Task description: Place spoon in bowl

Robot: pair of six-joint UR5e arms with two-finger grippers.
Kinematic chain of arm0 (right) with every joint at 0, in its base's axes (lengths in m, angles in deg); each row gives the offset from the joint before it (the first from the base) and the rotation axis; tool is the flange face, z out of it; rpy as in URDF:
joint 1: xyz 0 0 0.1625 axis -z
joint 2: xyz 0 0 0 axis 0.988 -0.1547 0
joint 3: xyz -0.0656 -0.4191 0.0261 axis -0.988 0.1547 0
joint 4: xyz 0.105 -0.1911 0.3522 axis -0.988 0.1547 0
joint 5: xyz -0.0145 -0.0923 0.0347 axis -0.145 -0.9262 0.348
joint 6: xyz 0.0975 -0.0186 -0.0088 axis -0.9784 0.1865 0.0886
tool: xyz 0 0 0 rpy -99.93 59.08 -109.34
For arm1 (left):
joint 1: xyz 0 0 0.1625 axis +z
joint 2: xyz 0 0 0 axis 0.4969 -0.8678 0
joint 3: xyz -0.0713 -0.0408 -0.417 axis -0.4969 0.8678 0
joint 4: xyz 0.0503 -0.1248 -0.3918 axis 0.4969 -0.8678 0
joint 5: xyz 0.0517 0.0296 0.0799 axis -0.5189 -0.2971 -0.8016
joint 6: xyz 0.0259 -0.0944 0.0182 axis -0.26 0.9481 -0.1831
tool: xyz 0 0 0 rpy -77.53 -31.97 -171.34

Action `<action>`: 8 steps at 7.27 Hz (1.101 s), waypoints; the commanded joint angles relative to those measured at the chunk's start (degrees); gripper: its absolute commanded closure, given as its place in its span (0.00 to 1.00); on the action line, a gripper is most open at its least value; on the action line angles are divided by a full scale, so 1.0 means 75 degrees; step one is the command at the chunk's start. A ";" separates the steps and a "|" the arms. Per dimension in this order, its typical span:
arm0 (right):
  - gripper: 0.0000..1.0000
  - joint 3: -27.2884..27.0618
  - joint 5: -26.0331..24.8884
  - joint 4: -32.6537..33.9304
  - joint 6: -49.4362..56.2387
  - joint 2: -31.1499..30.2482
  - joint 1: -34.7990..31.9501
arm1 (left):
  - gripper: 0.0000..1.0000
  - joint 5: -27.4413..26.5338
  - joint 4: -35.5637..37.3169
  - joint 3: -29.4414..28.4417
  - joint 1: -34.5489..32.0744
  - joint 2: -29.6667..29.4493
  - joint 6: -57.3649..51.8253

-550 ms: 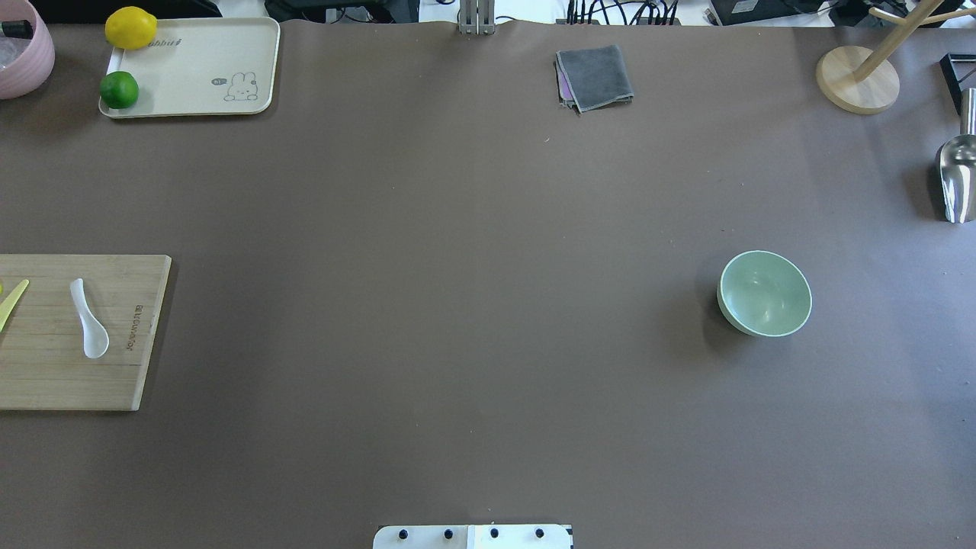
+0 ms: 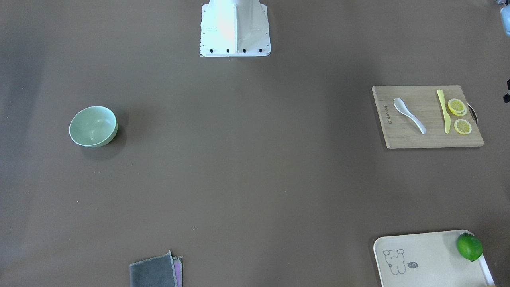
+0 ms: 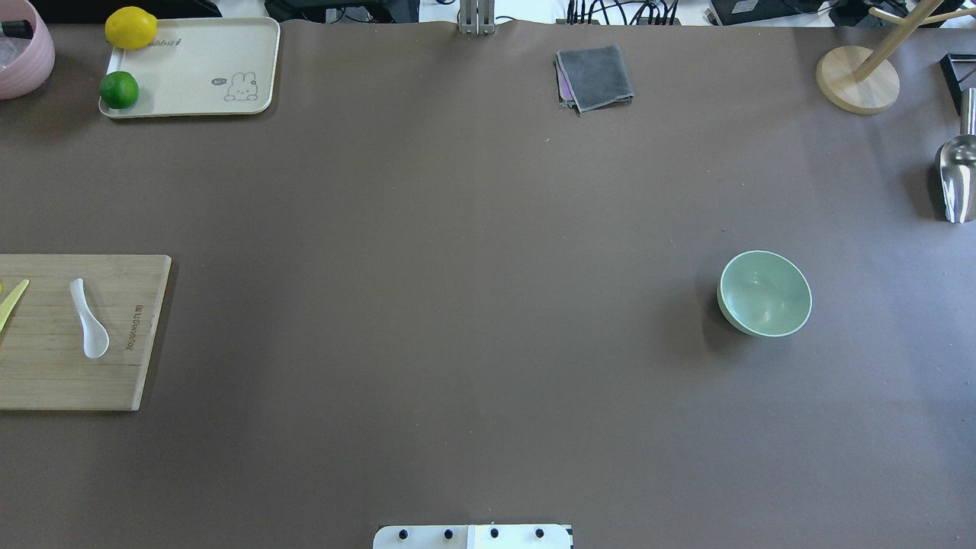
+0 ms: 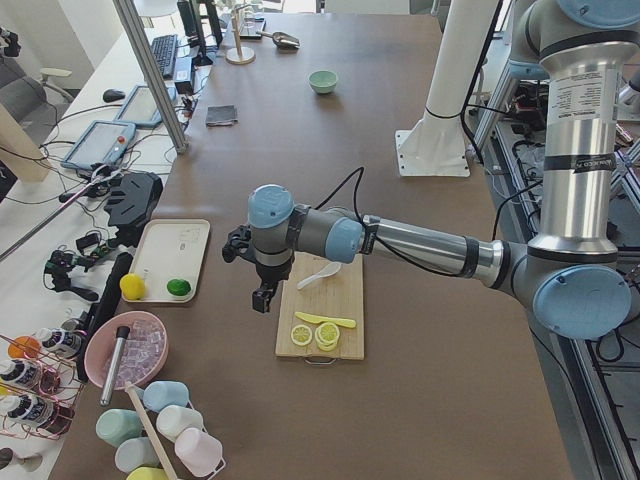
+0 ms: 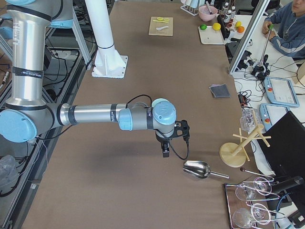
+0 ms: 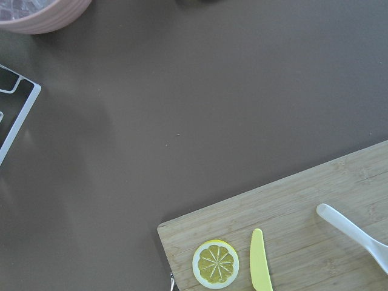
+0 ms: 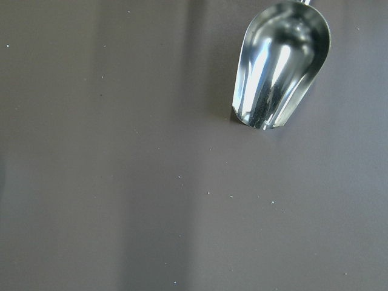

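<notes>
Findings, taken across the overhead view from its left.

1. The cutting board (image 3: 69,381) lies at the table's left edge. The spoon (image 3: 90,320) lies flat on it, touching nothing else, and the yellow knife (image 3: 14,301) lies beside it, further out. The spoon's long axis runs roughly toward and away from the robot's base. The oval scoop is at the end nearer the base and the handle points away.

2. The left gripper (image 4: 262,297) shows only in the left side view. There it hangs above the table, by the board edge that faces away from the base. I cannot tell whether its fingers are spread or pressed together. Its wrist camera sees a board corner, a lemon slice (image 6: 216,264), the knife tip and only the spoon's handle end, low at the right. I judge the spoon lies toward the base from the fingers, so a pick would approach from the handle end.

3. The bowl (image 3: 765,293) stands upright and empty in the right half, well apart from the board.

4. The right gripper (image 5: 165,150) shows only in the right side view, near the metal scoop (image 7: 280,66). I cannot tell the state of its fingers either.

Assessment: the left arm is much nearer the spoon. The spoon is not yet grasped, and the carry must cross most of the table.
</notes>
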 commanded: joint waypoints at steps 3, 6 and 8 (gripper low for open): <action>0.00 -0.0005 -0.0020 0.0000 0.0070 -0.0044 0.0001 | 0.02 -0.0013 -0.0113 -0.0041 0.0000 0.0017 0.0009; 0.00 -0.0017 -0.0137 -0.0081 0.0094 -0.0068 0.0001 | 0.02 0.0568 -0.0172 0.0158 0.0000 -0.0065 0.0207; 0.00 -0.0040 -0.0091 -0.0223 0.0070 -0.0091 0.0001 | 0.02 0.0609 -0.0683 0.0485 -0.0012 -0.0112 0.1565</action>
